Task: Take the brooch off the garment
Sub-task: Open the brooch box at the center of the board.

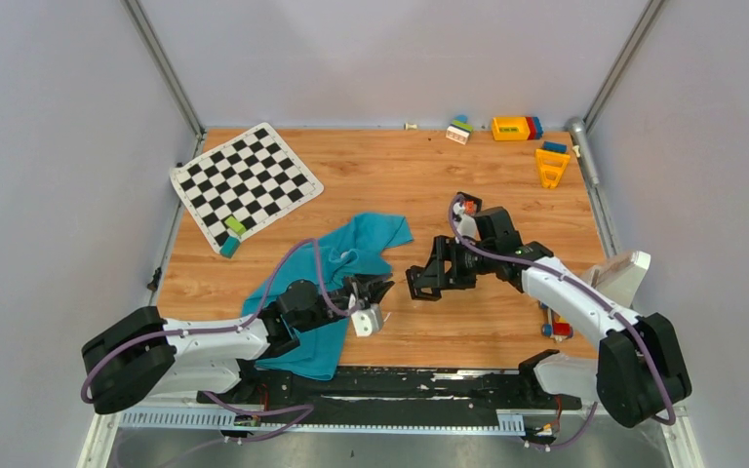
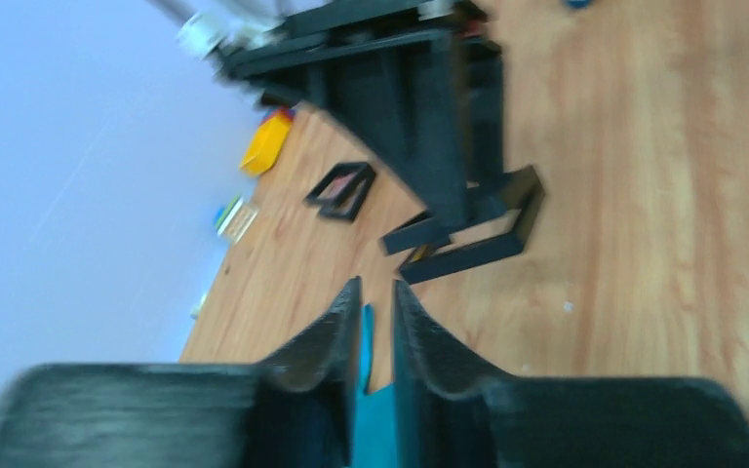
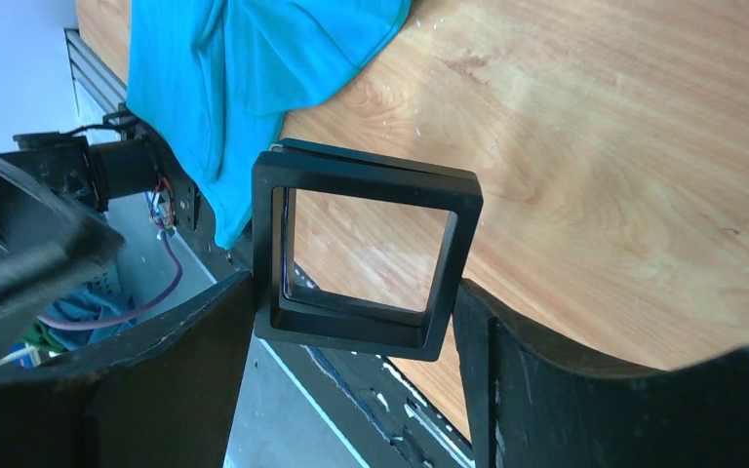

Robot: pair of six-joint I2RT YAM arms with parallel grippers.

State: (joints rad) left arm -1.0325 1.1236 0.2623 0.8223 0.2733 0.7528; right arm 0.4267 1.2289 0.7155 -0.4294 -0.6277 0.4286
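The left end effector (image 2: 377, 288) has its fingers pressed almost together. Only the left wrist view shows what lies beyond the slit: a thin strip of teal cloth, so it is not holding the garment (image 2: 374, 429), though that view is blurred. From above, this end effector (image 1: 378, 291) sits at the garment's right-hand edge, and the slit cannot be seen. The right end effector (image 3: 351, 292) is clamped on a black square frame (image 3: 366, 185), one finger on each side. Its wrist view alone shows the frame's clear window with wood grain visible through it. In the top view the frame (image 1: 423, 284) is only a small dark shape held just right of the left fingers, above the middle of the counter (image 1: 400, 185). The garment (image 1: 346, 258) lies on the near-left part of the counter, running from the near edge under the left arm toward the centre. It is teal-blue, soft and rumpled, with folds and a pointed flap at its far end. A checkered mat (image 1: 244, 180) lies at the far-left corner, and yellow toy blocks (image 1: 512, 128) sit near the far-right corner.
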